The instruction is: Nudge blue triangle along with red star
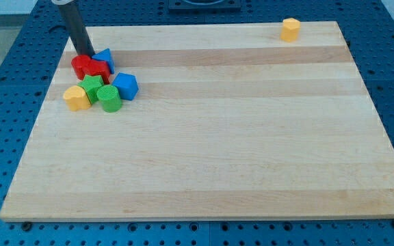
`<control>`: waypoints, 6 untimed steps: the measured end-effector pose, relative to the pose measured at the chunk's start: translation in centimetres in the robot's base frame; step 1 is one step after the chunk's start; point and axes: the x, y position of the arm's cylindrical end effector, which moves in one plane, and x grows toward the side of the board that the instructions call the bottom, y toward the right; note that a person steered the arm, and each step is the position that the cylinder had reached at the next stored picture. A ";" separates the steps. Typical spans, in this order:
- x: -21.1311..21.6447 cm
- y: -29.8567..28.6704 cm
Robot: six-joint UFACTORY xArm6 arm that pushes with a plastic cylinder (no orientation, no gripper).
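Observation:
The blue triangle (104, 58) and the red star (99, 70) sit close together near the view's top left of the wooden board (204, 130). A red round block (81, 65) touches the star on its left. My tip (84, 53) comes down just above the red round block and just left of the blue triangle, close to or touching them.
Below the red blocks lie a green star-like block (92, 85), a green round block (109, 98), a yellow block (76, 98) and a blue cube-like block (126, 86), all clustered. A lone yellow block (291, 29) stands at the top right edge.

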 end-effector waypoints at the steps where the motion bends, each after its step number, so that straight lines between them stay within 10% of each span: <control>1: 0.0 0.0; 6: 3.3 2.9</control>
